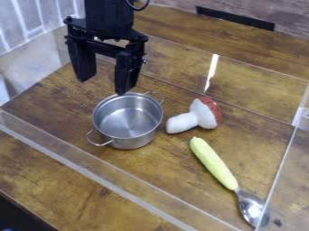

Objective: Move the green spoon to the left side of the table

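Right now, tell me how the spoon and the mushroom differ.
The spoon is long and slim; the mushroom is short and stubby. The spoon has a yellow-green handle and shiny metal bowl; the mushroom has a white stem and red cap. The spoon lies near the front right wall; the mushroom lies beside the pot. Both lie flat on the table, untouched.

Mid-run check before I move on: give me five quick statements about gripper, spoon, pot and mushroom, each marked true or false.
1. The gripper is open and holds nothing. True.
2. The green spoon lies inside the pot. False: it lies on the table, right of the pot.
3. The mushroom lies tipped on its side. True.
4. The pot holds the mushroom. False: the pot looks empty.
5. The gripper is touching the spoon. False: it hangs behind the pot, apart from the spoon.
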`<action>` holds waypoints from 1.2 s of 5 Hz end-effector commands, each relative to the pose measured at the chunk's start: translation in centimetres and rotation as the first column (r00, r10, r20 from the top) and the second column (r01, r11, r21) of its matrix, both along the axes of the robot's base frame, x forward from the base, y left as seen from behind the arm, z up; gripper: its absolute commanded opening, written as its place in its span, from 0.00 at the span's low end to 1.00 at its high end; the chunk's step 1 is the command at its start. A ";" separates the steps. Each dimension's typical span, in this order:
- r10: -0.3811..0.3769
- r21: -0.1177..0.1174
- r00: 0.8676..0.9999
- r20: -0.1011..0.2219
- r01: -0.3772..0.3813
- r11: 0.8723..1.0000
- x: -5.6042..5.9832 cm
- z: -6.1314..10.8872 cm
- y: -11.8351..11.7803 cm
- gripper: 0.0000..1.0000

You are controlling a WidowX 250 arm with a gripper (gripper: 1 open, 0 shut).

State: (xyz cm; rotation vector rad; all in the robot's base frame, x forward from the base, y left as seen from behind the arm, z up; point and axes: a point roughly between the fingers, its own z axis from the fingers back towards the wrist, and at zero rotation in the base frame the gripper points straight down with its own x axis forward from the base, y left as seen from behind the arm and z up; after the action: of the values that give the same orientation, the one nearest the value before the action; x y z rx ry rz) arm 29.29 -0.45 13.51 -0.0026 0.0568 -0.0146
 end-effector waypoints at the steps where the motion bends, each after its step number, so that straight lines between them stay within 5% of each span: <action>1: -0.009 0.000 0.999 -0.032 0.009 1.000 -0.7 -0.7 -0.9 1.00; 2: 0.138 0.003 0.990 -0.032 -0.138 0.990 -0.7 -0.8 -2.6 1.00; 3: 0.328 -0.005 0.945 -0.008 -0.328 0.945 -0.1 -0.7 -5.0 1.00; 4: 0.493 -0.030 0.870 0.019 -0.492 0.870 0.6 -2.5 -8.2 1.00; 6: 0.713 -0.094 0.700 0.034 -0.708 0.700 2.2 -5.8 -13.1 1.00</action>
State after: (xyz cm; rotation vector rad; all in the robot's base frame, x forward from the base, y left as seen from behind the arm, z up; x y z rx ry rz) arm 30.50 -12.86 5.84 -0.0516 0.0327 0.7819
